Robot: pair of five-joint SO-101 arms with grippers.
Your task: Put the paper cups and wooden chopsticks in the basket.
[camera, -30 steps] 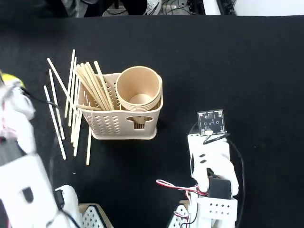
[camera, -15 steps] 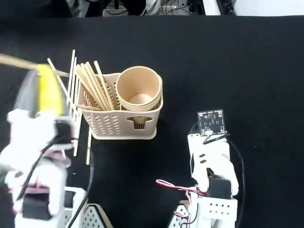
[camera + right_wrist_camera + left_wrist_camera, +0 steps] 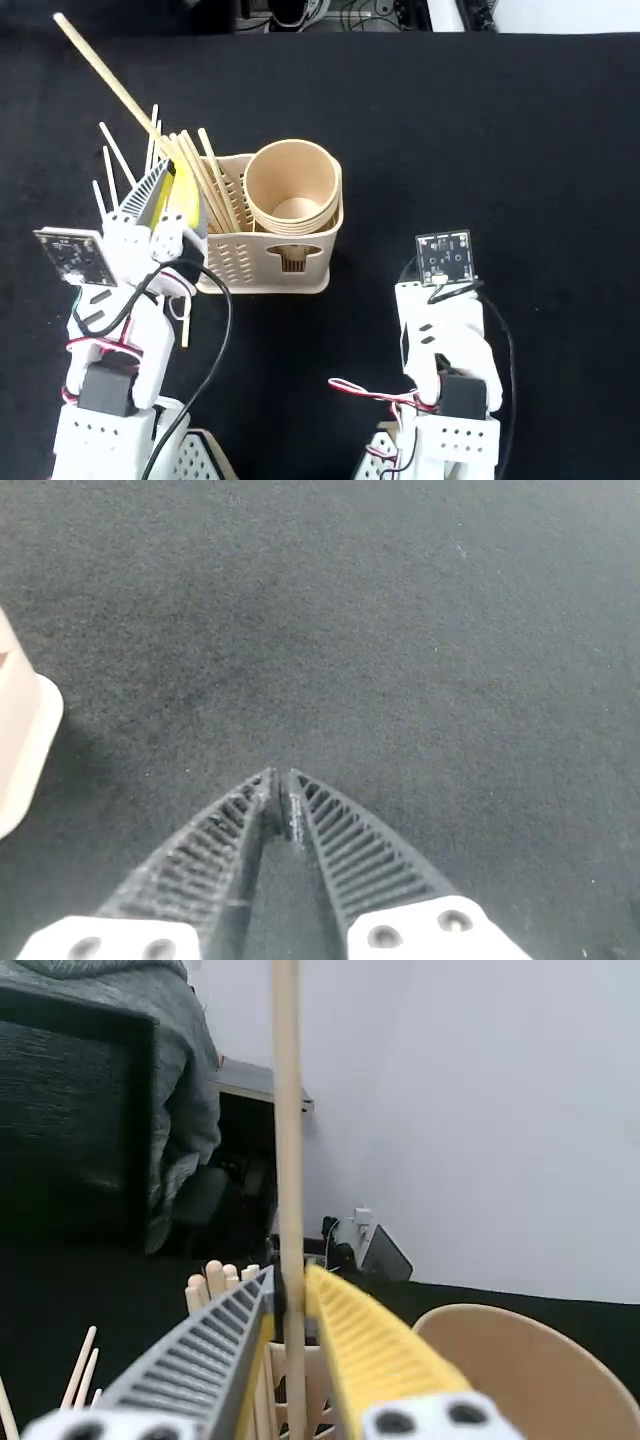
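Note:
My left gripper [image 3: 172,180] is shut on one wooden chopstick [image 3: 108,78], held just over the left end of the beige basket [image 3: 262,262]. In the left wrist view that chopstick [image 3: 288,1160] stands upright between the grey and yellow fingers of the left gripper [image 3: 288,1290]. The basket holds a bundle of chopsticks [image 3: 205,185] and stacked paper cups [image 3: 291,188]; the cup rim [image 3: 520,1360] lies to one side of the fingers. Several loose chopsticks [image 3: 112,165] lie on the cloth left of the basket. My right gripper [image 3: 280,792] is shut on nothing, above bare black cloth right of the basket.
The table is covered in black cloth [image 3: 480,140]. The right arm [image 3: 447,330] rests near the front edge, with open room around it. A corner of the basket [image 3: 20,750] sits at the edge of the right wrist view.
The left arm swung in from the far left with a chopstick, raising it and bringing it over the basket's left end. The right arm has not moved.

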